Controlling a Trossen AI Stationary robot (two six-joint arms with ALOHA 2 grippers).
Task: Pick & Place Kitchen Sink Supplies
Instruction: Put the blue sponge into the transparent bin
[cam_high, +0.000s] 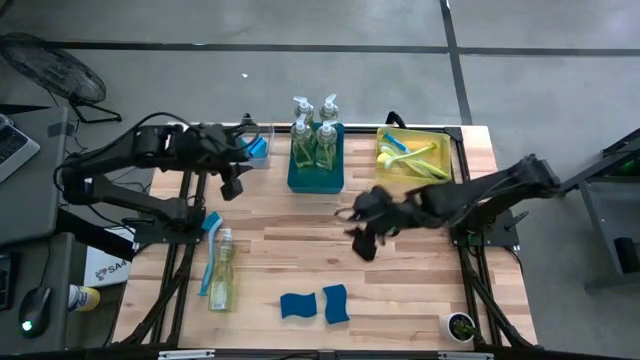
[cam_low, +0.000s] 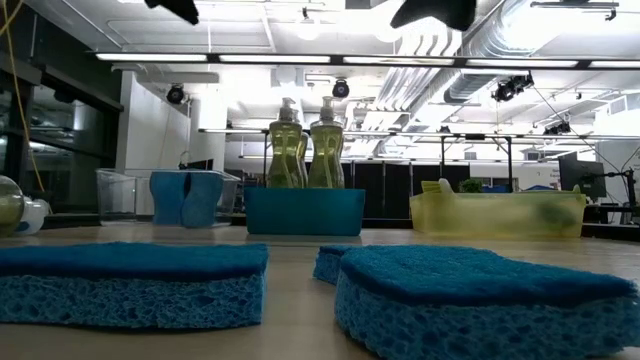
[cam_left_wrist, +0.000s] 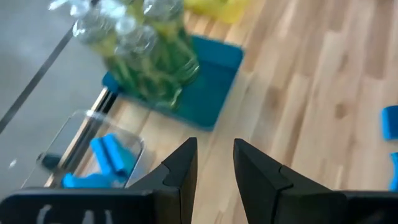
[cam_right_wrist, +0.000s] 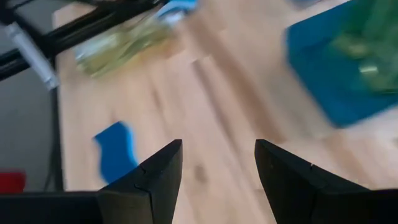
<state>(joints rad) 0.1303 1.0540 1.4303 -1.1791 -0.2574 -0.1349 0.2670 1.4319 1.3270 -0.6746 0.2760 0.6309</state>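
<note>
Bare wooden desk (cam_high: 300, 255) spreads between both empty, parted grippers, left gripper (cam_high: 232, 187) and right gripper (cam_high: 362, 245).
Clear yellow-green soap bottle (cam_high: 221, 275) lies near the left edge, pump pointing toward the bins.

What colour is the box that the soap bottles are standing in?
Teal blue. The box holding the soap bottles shows best in the high view.

A light wooden counter (cam_high: 400, 260) carries three bins along its far edge: a clear bin (cam_high: 262, 146) toward the far left corner, a teal bin (cam_high: 315, 178) in the middle, and a yellow bin (cam_high: 385, 137) toward the far right corner.
</note>
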